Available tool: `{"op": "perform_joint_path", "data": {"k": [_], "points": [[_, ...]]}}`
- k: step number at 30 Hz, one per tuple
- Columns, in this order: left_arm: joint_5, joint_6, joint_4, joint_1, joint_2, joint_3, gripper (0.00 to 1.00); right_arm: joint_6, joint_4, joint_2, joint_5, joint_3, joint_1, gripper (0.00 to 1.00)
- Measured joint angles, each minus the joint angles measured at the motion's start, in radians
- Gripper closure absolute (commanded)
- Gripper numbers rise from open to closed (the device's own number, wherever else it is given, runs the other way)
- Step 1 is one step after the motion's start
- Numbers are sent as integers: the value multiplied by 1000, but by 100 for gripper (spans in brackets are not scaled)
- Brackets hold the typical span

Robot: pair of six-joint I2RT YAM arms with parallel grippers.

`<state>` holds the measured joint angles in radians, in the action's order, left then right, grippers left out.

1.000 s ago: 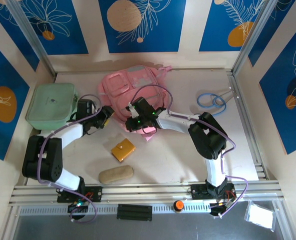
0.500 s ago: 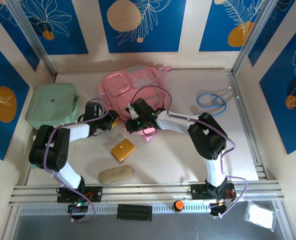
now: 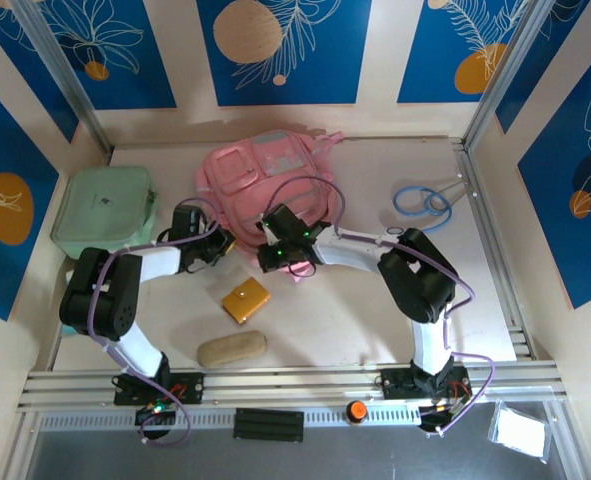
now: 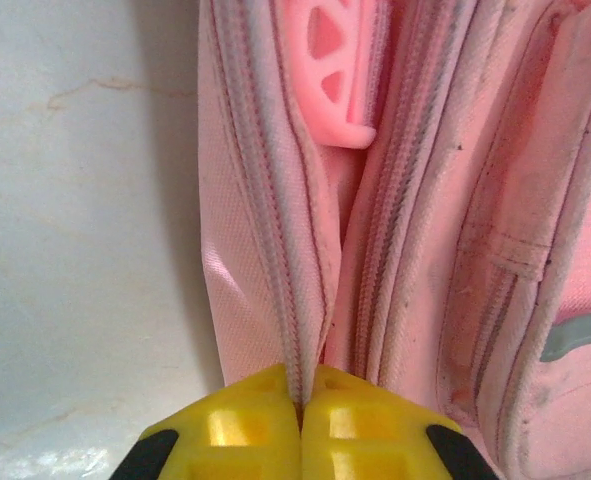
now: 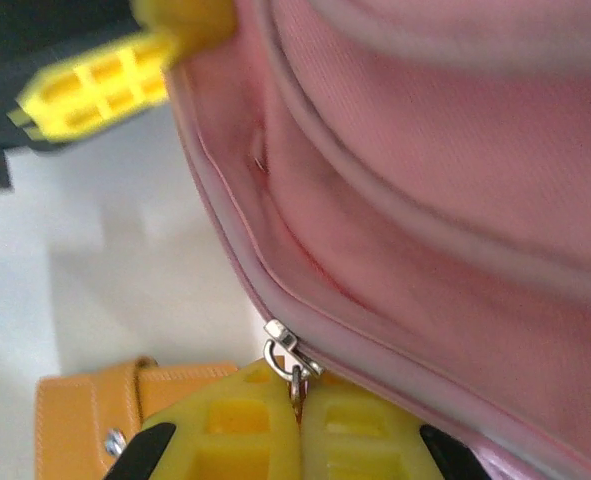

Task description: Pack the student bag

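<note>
right fingers (image 5: 225, 432) pinching zip pull (image 5: 283, 346) | left fingers (image 4: 240, 428) clamp student bag (image 3: 260, 165)

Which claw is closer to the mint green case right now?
Left. The left claw pinches the student bag at its edge, to the right of the mint green case; the right claw grips the zip pull farther right.

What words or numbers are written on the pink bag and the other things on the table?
No text here can be read.
On the mint green case: a small dark mark on the lid, too small to read.
On the student bag: no words or numbers to see, even in the close wrist views.
On the flat orange case: no print to see.
</note>
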<state>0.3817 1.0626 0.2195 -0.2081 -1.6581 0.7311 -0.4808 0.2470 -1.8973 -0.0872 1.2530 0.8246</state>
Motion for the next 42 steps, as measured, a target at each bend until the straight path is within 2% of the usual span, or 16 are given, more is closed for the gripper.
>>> {"op": "perform_joint_path", "data": {"k": [8, 17, 22, 30, 34, 37, 42], "points": [[-1, -51, -50, -10, -2, 34, 100, -20, 35, 220, -95, -183, -88, 100], [13, -74, -67, -10, -27, 52, 100, -59, 113, 258, -141, -207, -238, 100], [45, -113, -115, -12, -62, 106, 99, -62, 109, 270, -140, -227, -238, 100], [48, -243, -297, -12, -148, 281, 90, -53, 30, 325, -79, -352, -186, 100], [1, -309, -362, -12, -202, 389, 79, -51, 9, 318, -35, -358, -139, 100], [-56, -357, -411, -10, -214, 459, 62, -54, -6, 275, 5, -332, -115, 100], [-167, -419, -504, -5, -181, 512, 48, -60, -39, 173, 79, -237, -89, 100]]}}
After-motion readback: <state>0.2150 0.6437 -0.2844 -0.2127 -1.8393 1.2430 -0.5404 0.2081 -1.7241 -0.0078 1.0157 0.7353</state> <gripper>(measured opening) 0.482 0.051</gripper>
